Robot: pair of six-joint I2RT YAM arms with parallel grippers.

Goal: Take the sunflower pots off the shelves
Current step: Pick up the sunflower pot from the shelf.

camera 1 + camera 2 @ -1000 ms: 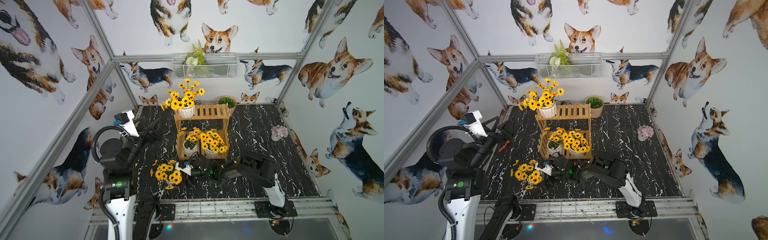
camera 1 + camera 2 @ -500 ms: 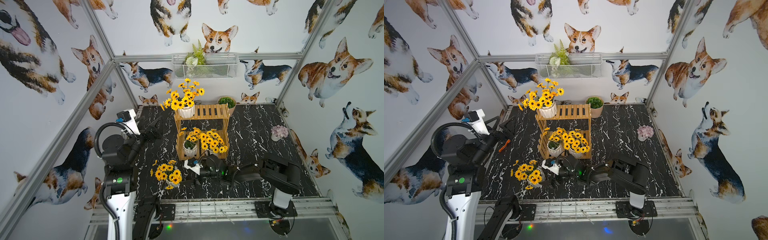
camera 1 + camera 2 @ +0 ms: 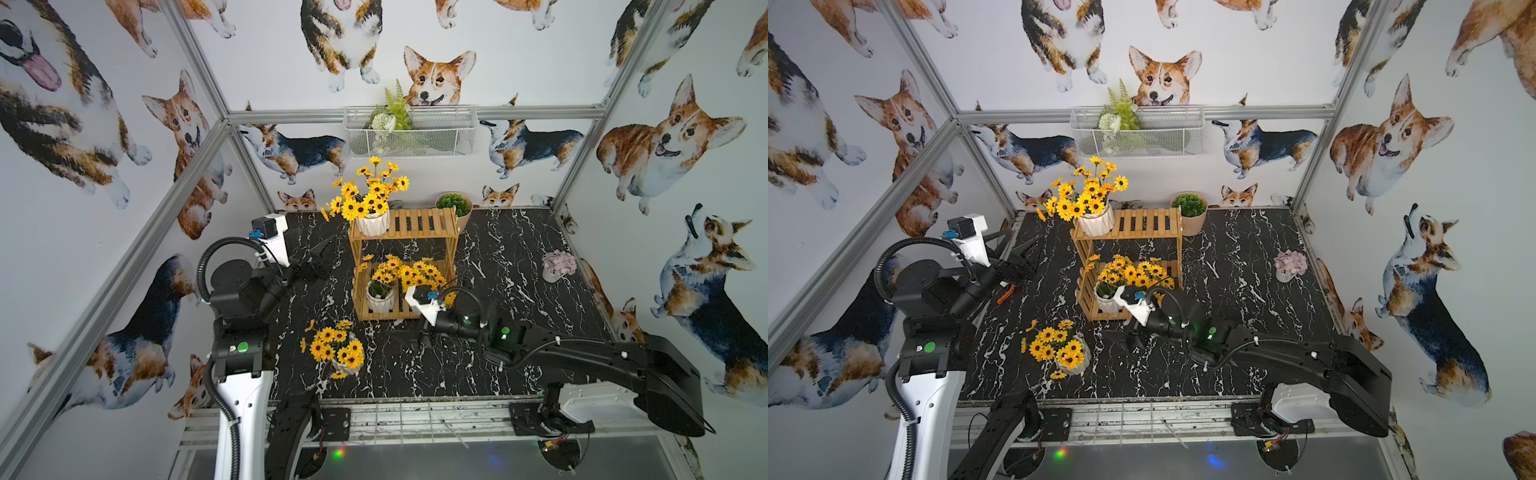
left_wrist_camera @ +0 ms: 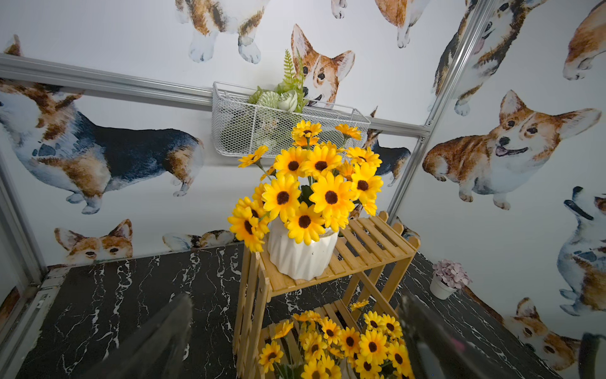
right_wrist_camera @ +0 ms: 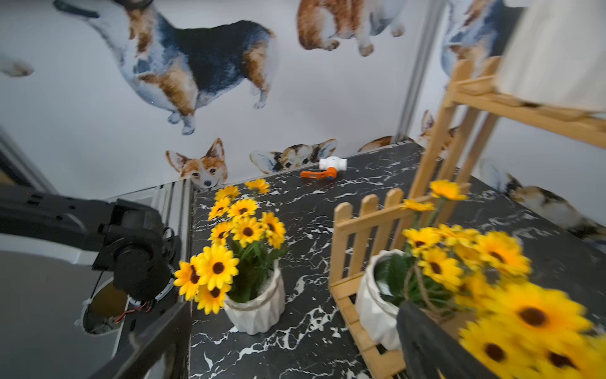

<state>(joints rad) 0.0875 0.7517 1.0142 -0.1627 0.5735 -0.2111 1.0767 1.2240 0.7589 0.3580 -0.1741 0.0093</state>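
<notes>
The shelves [image 3: 419, 224] stand mid-table in both top views. One sunflower pot [image 3: 373, 222] sits at the left of the upper tier, also in the left wrist view [image 4: 300, 252]. On the lower tier stands a second pot [image 3: 380, 297], and beside it a further sunflower bunch [image 3: 419, 272] whose pot is hidden behind my right wrist. Another sunflower pot [image 3: 347, 361] stands on the table, front left. My left gripper [image 3: 320, 259] hovers open left of the shelves. My right gripper [image 3: 409, 336] is open and empty, low before the shelves, between the table pot [image 5: 255, 308] and the lower-tier pot [image 5: 377, 305].
A beige pot with a green succulent [image 3: 454, 205] stands behind the rack's right end. Near the right wall is a white pot of pink flowers [image 3: 559, 266]. A wire basket [image 3: 409, 131] hangs on the back wall. An orange-and-white tool [image 5: 323, 169] lies by the left wall.
My right arm has swung its elbow out to the right and its open gripper has drawn back from the table pot. My left arm has shifted slightly toward the shelves.
</notes>
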